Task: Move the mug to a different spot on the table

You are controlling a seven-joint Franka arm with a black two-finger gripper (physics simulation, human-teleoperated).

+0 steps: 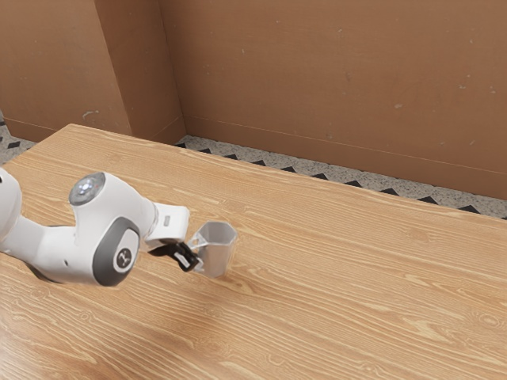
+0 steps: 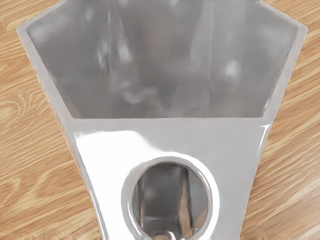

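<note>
Position of mug [image 1: 215, 248]: upright on the wooden table [image 1: 356, 269], mouth upward, base on the boards. We place it immediately beside the gripper [image 1: 184, 255], on the side of the gripper away from the arm [image 1: 87, 237], toward the exterior view's right. The gripper's black end meets the mug's near wall low down, and we see no gap between the two in the exterior view.

In the wrist view, we look down past the gripper into the mug. Its rim is angular, built of flat facets, and its grey metallic interior lies ahead of the gripper. The handle [image 2: 170, 161], a round loop, sits on the wall nearest the gripper, directly beneath the hand. Table grain shows on both flanks of the mug.

Gripper state: we cannot tell from either view whether it is spread or closed on the handle. The mug stands level beside the gripper, not tilted.
</note>
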